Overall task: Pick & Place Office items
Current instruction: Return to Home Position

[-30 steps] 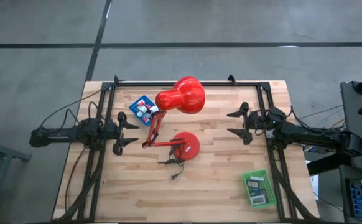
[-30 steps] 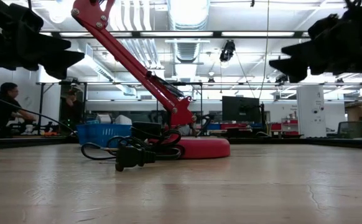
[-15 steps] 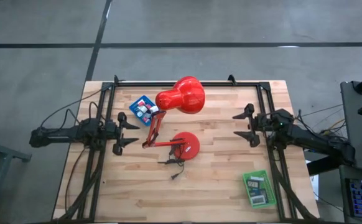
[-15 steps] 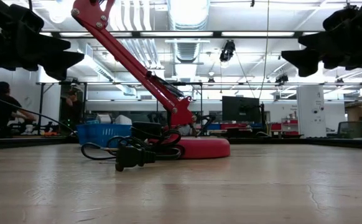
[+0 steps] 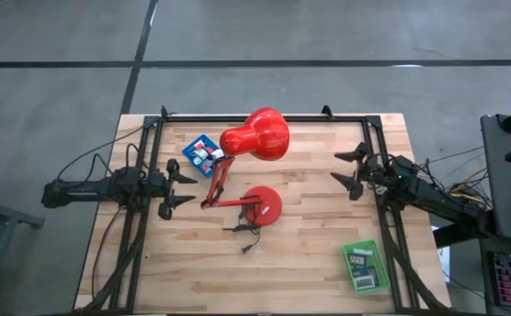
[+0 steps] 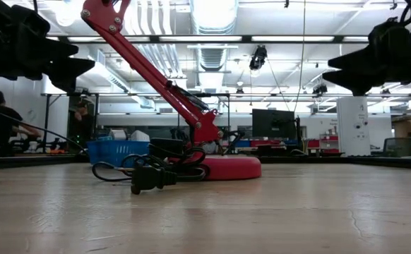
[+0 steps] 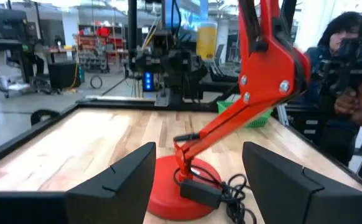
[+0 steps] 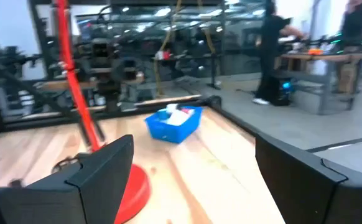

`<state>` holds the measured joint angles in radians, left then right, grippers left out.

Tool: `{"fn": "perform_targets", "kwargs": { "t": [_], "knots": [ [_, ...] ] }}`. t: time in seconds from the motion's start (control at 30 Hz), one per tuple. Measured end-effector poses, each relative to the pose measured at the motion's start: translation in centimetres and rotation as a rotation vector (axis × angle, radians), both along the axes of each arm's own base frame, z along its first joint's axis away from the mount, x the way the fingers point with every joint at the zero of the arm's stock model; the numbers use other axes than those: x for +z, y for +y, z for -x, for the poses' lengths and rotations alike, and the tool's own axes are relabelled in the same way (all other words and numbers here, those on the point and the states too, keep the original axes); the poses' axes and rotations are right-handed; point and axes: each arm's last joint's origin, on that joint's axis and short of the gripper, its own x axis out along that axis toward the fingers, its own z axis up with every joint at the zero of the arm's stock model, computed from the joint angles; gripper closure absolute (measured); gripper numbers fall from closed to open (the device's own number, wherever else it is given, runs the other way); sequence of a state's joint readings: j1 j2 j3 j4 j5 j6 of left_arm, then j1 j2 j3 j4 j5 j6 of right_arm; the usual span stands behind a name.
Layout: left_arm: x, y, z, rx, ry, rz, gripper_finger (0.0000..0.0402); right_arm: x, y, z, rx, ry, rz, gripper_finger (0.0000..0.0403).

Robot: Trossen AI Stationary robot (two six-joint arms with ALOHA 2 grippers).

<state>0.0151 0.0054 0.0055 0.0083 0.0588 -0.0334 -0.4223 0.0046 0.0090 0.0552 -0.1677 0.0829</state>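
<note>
Looking down on my pale wooden table (image 5: 308, 254), I see a black frame (image 5: 264, 117) round its edges and grey floor (image 5: 343, 35) beyond. The red desk lamp (image 5: 255, 136) stands near the middle, with its round base on the wood and its head leaning toward the far edge. A black cable (image 6: 149, 176) lies coiled just beside the base.

The office items (image 5: 207, 156) sit as small pieces in the blue tray (image 5: 190, 149), which is just beside the lamp head. More of them lie in the green tray (image 5: 350, 251) at the near right corner, well apart from the lamp.

Across the table the room is bright with ceiling lights, and a person (image 6: 1, 123) stands at a bench there.

My left arm stretches level over the table's left side. My left gripper (image 5: 194, 189) points at the lamp with its fingers partly open, holding nothing. My right arm reaches in at a slant from the right side. My right gripper (image 5: 334, 167) has its fingers wide apart and holds nothing. Both grippers hang well above the wood.
</note>
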Motion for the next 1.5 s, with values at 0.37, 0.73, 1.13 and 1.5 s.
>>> {"fn": "perform_targets", "kwargs": {
  "t": [0.37,0.73,1.13,1.5],
  "knots": [
    [-0.1,0.0,-0.1,-0.001,0.012,0.016,0.0156,0.0,1.4,-0.4,0.169,0.007,0.026,0.0076],
    [-0.1,0.0,-0.1,-0.001,0.012,0.023,0.0156,-0.1,3.7,-0.7,0.342,0.013,0.056,0.0076],
    [0.0,-0.2,-0.1,-0.063,0.002,0.007,0.0156,-0.2,3.9,-0.7,0.321,0.024,0.054,0.0076],
    [0.0,-0.1,-0.1,-0.037,0.001,-0.028,0.0156,-0.3,4.0,-0.7,0.333,0.03,0.049,0.0076]
  ]
}}
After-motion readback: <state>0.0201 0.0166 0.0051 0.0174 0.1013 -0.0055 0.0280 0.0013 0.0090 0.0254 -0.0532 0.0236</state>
